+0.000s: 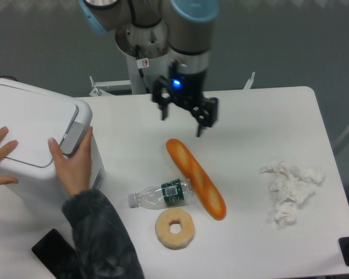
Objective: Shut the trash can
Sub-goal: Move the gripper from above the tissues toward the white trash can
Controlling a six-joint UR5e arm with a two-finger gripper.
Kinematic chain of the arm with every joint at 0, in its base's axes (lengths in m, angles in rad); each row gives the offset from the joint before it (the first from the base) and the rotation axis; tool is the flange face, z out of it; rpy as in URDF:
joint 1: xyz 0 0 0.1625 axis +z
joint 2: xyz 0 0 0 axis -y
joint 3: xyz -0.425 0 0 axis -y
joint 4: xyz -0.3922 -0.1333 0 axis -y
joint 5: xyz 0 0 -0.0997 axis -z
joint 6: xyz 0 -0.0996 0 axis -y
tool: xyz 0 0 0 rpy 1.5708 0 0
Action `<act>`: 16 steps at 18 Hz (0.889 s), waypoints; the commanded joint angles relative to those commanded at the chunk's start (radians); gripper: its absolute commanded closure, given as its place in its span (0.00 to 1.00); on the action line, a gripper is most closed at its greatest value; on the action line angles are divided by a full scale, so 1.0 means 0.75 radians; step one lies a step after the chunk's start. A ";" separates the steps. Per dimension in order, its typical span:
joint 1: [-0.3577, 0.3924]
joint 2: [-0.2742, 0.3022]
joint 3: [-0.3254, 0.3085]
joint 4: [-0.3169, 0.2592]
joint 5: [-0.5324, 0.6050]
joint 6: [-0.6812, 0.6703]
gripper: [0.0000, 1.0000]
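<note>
Near edge: doughnut (174,228), bottle (161,195), baguette (196,178). Left: trash can (29,136), lid down, a person's hand (72,165) at its grey latch (74,136). Beyond: gripper (182,121), fingers spread wide, holding nothing, above the table (267,110).

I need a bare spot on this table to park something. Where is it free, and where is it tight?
Free: the table right of the tool, above the crumpled tissue; also the front strip between donut and tissue. Crowded: the middle, where baguette, bottle and donut cluster, and the left by the trash can, where a person's hands rest.
</note>
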 joint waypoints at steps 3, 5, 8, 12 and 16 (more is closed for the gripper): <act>-0.058 0.019 0.000 -0.008 -0.010 -0.066 0.00; -0.078 0.021 0.000 -0.008 -0.016 -0.101 0.00; -0.086 0.027 0.000 -0.008 -0.024 -0.117 0.00; -0.084 0.041 0.002 -0.008 -0.049 -0.136 0.00; -0.084 0.043 0.002 -0.006 -0.053 -0.136 0.00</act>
